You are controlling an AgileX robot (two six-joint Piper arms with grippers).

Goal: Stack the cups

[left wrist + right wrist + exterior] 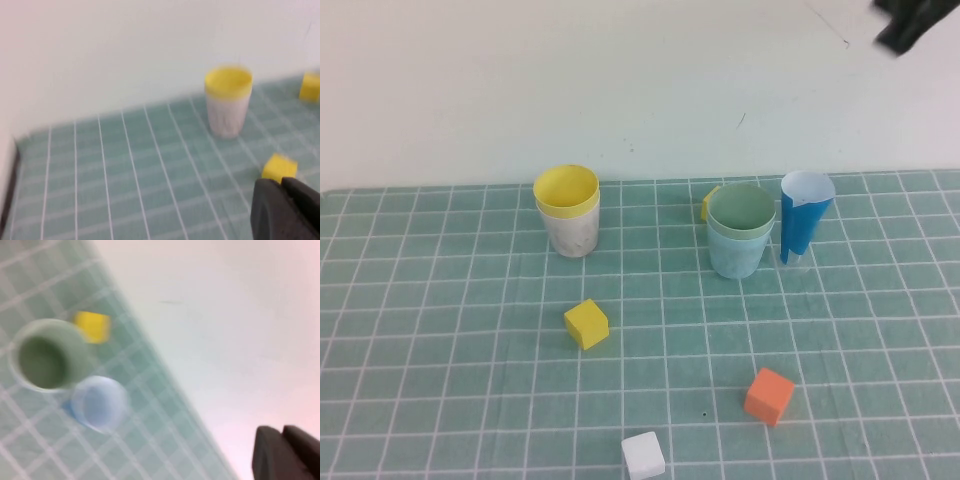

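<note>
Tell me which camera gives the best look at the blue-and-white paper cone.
The high view: the paper cone stands upright, whole and sharp, right of the green cup. The right wrist view shows only its blurred open top; the left wrist view misses it. The left gripper is well above the table; the right gripper is raised above.

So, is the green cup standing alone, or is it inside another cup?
Inside another. The green cup sits upright in the light blue cup; only its rim shows above. The left gripper and right gripper are away from it.

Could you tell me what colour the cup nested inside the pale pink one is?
Yellow cup, clearest in the high view. Right gripper is raised over the far right; left gripper shows only in its wrist view.
</note>
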